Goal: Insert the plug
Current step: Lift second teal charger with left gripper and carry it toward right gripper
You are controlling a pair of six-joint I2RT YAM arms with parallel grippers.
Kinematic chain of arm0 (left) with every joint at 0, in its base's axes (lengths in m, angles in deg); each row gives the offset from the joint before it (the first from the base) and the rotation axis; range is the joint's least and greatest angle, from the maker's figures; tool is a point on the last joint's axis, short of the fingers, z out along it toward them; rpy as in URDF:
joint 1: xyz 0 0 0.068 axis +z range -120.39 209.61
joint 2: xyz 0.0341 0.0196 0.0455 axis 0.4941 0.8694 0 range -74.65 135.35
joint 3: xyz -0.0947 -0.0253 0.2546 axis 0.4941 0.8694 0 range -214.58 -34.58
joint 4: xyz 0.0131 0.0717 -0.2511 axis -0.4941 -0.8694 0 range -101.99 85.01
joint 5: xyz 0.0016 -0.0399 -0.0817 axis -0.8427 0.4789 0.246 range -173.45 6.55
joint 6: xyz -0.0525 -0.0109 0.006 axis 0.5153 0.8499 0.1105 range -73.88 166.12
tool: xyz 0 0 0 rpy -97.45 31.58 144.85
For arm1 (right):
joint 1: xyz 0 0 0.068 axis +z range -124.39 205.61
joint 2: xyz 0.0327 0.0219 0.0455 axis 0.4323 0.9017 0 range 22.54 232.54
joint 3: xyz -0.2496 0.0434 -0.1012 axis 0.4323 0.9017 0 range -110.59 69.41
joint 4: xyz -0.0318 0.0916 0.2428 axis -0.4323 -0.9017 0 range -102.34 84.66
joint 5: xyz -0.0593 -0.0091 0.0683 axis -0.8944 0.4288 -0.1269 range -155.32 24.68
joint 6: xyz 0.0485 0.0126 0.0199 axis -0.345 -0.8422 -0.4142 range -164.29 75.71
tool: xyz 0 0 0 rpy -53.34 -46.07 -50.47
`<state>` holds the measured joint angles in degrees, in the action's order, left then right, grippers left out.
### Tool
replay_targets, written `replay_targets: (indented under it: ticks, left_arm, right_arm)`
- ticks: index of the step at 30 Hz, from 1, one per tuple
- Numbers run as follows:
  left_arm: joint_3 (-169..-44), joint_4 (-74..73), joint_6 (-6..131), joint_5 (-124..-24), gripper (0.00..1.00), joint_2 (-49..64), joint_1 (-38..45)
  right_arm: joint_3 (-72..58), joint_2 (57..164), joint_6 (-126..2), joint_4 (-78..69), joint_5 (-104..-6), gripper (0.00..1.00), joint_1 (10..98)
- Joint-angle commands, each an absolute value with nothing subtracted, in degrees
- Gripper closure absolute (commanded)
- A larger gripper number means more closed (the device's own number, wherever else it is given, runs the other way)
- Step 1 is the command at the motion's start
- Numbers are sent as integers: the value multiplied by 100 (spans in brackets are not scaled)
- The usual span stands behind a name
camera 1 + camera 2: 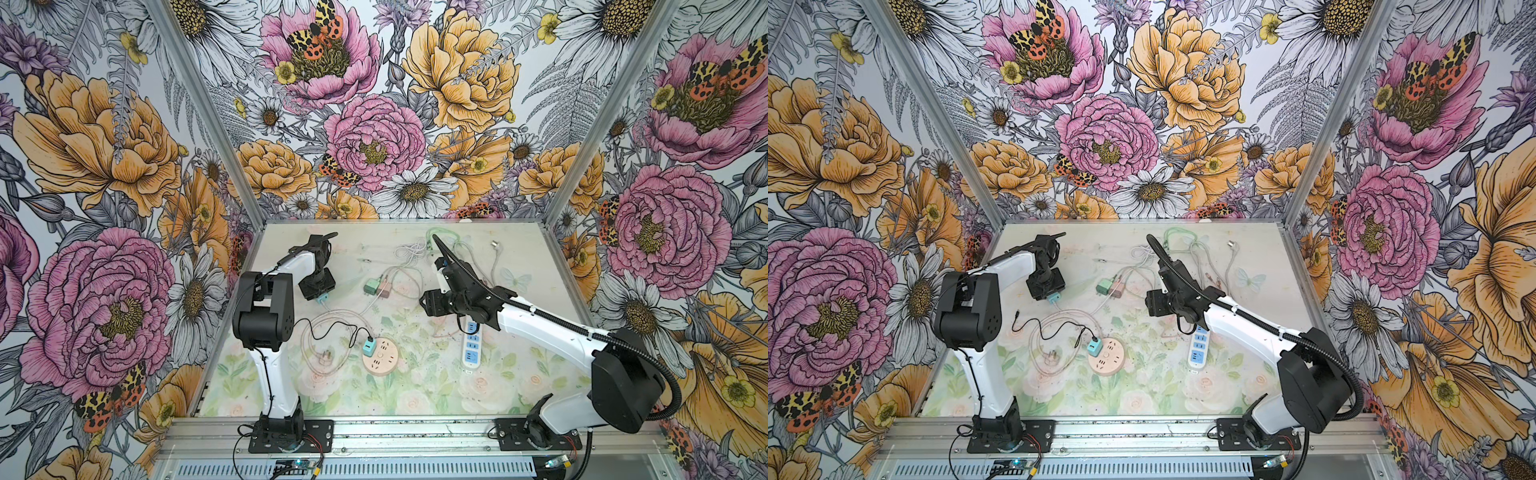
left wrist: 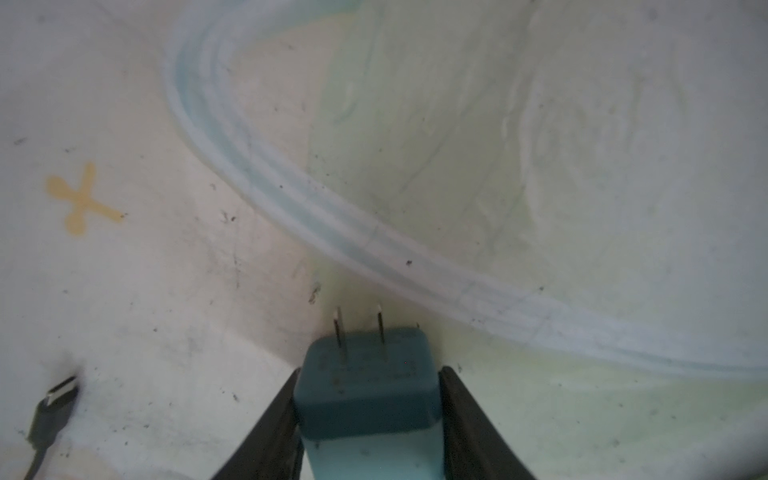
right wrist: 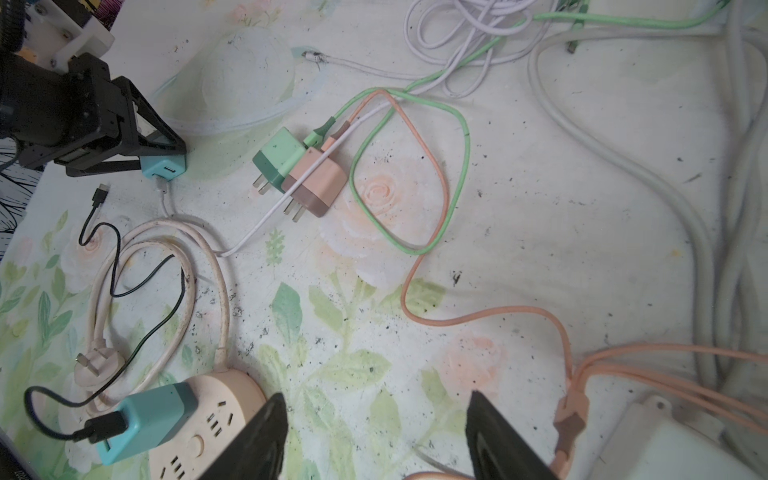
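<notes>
left gripper clamps teal plug, prongs out, low near table, well apart from round pink power strip. right gripper wide, empty, near white power strip.

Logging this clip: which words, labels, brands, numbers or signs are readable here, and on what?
Nothing reads clearly in any view.
Teal square charger plug in the left gripper: moulded print on its pronged face, too blurred.
White power strip with blue sockets: any marking too small.
Round peach socket hub: no legible lettering.
Yellow cross-shaped mark on the table mat: a sign, no lettering.
</notes>
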<state>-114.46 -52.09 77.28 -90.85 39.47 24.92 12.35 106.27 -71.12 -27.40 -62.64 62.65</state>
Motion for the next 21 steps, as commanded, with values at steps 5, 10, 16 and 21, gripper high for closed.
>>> replay_targets:
  ticks: [5, 10, 16, 21]
  left_arm:
    - [-11307, -5008, 7835, -8774, 61, 3289, 2414]
    - [-11474, -5033, 7683, -8398, 67, 2297, 2228]
    - [-11645, -5055, 7588, -8498, 68, 1693, 1821]
    - [-11652, -5048, 7652, -8487, 68, 1493, 1571]
  right_arm:
    - [1218, 10349, -6679, -2679, -6706, 30, 6258]
    - [1311, 10152, -6563, -2679, -6930, 30, 6253]
    - [1471, 9841, -6566, -2618, -7090, 30, 6253]
    - [1594, 9528, -6539, -2628, -7204, 30, 6246]
